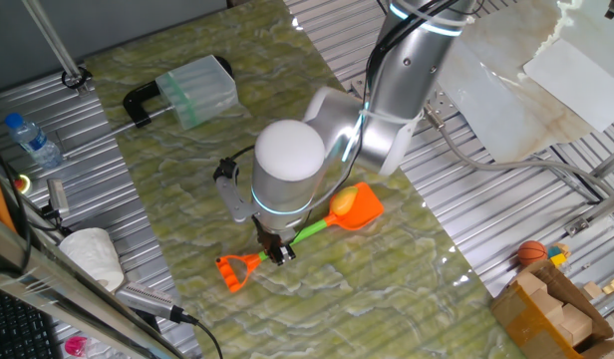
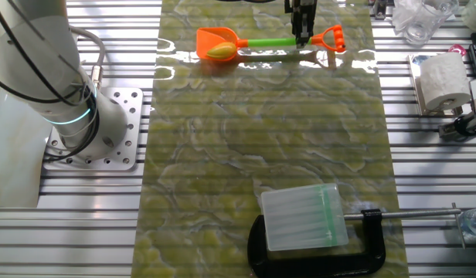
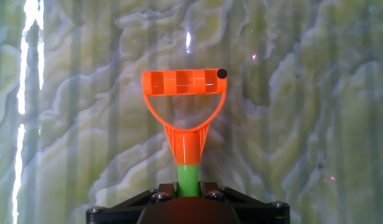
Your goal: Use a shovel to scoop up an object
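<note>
The shovel [image 1: 305, 234] has an orange blade [image 1: 359, 206], a thin green shaft and an orange D-shaped end [image 1: 236, 269]. The yellow-orange oval object [image 1: 342, 204] lies on the blade. In the other fixed view the shovel [image 2: 265, 42] lies along the far edge of the mat with the object [image 2: 220, 52] on its blade. My gripper [image 1: 280, 251] is shut on the green shaft near the D-end. In the hand view the shaft [image 3: 189, 179] runs between the fingers and the D-end [image 3: 184, 84] points away.
A black C-clamp [image 1: 143, 102] and a clear plastic box [image 1: 197, 90] are at the mat's far corner. A water bottle [image 1: 33, 140] and a paper roll [image 1: 93, 254] stand at the left. A small orange ball [image 1: 531, 252] and a cardboard box [image 1: 551, 309] are at the right.
</note>
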Robot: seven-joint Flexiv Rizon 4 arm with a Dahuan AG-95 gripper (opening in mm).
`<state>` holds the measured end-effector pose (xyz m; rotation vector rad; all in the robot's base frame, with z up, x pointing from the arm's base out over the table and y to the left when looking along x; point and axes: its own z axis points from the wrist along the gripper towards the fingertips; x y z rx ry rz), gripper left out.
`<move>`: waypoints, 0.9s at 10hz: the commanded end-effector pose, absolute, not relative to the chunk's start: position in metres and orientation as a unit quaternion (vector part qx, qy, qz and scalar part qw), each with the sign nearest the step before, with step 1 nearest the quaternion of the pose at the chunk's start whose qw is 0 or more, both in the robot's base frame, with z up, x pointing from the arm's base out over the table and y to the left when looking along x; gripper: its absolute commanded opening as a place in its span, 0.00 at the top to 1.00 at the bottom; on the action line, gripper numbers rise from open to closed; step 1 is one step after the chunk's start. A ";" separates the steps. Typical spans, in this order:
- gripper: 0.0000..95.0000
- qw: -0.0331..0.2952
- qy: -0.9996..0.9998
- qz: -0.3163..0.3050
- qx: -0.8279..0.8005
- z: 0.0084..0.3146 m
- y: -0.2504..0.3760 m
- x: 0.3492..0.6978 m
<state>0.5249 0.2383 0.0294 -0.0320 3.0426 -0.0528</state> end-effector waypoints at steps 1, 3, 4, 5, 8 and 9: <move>0.80 0.049 0.999 -0.017 -0.013 0.028 0.240 0.525; 0.80 0.049 0.999 -0.017 -0.012 0.024 0.242 0.526; 0.80 0.049 0.999 -0.017 -0.012 0.023 0.243 0.526; 0.80 0.049 0.999 -0.017 -0.012 0.022 0.243 0.526; 0.80 0.049 0.999 -0.018 -0.013 0.022 0.243 0.526; 0.80 0.049 0.998 -0.019 -0.018 0.022 0.243 0.526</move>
